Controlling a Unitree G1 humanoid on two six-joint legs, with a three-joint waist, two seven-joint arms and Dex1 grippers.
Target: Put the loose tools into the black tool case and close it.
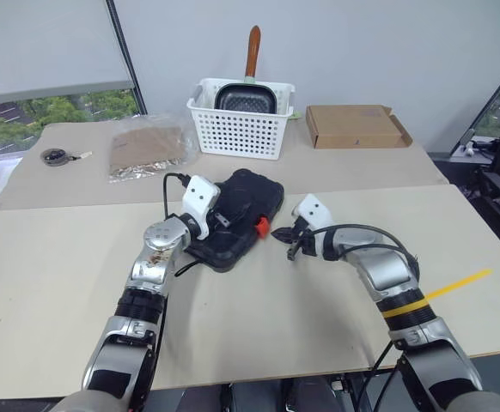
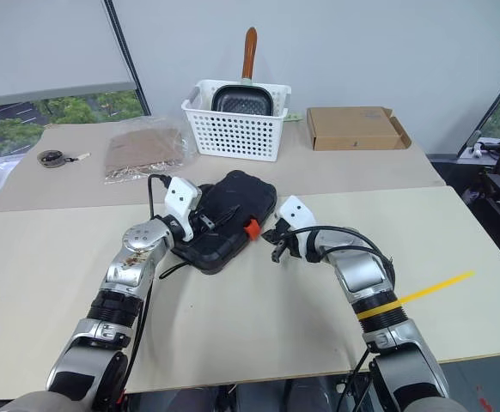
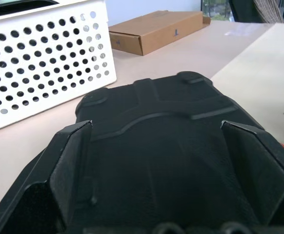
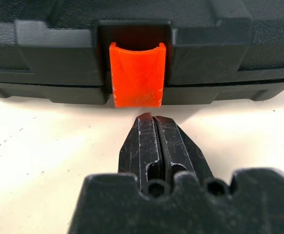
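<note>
Right wrist view: right gripper jaws clenched, empty, near orange latch; left gripper jaws released over black tool case.

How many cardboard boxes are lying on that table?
1: the flat cardboard box at the table's far side, right of the white basket. The basket might hide something behind it.

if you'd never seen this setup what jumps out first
The black tool case lies shut in the middle of the table, its bright orange latch facing the right gripper, whose shut fingers point at the latch just short of it. The left gripper reaches over the case lid with fingers spread wide. Behind stands a white perforated basket holding a dark pan.
</note>
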